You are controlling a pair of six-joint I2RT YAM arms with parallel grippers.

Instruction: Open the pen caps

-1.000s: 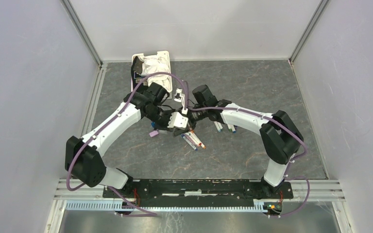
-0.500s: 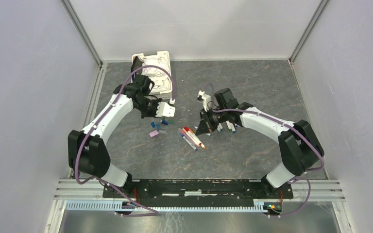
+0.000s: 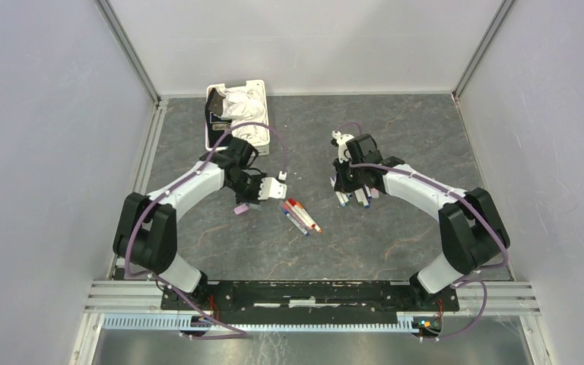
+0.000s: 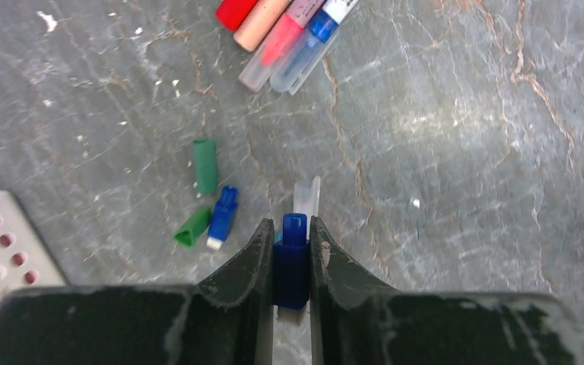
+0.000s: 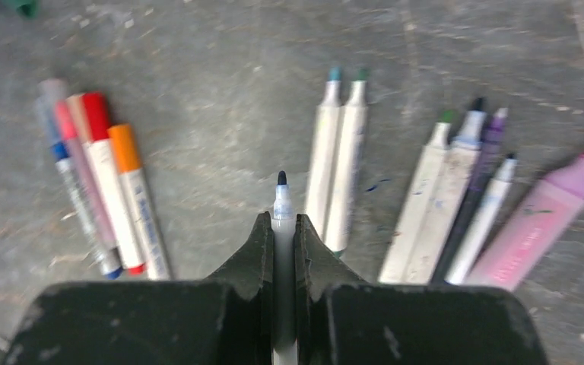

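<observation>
Here, loose caps [image 4: 204, 164] on the tabletop [image 4: 464, 152]: two green, one blue, one clear. Pinched in the nearly shut left hand [image 4: 290, 226], another cap [image 4: 292, 262], blue. Four capped pens [image 4: 285, 34], cut off at the frame edge. Clamped tight on one bare pen [image 5: 281, 201], the right hand [image 5: 281, 220]; seven loose bare pens [image 5: 426, 198] beside it, blurred.

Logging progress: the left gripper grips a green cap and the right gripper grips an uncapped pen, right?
No: the left wrist view shows the left gripper shut on a blue cap; the green caps lie loose. The right gripper does grip an uncapped pen.
</observation>
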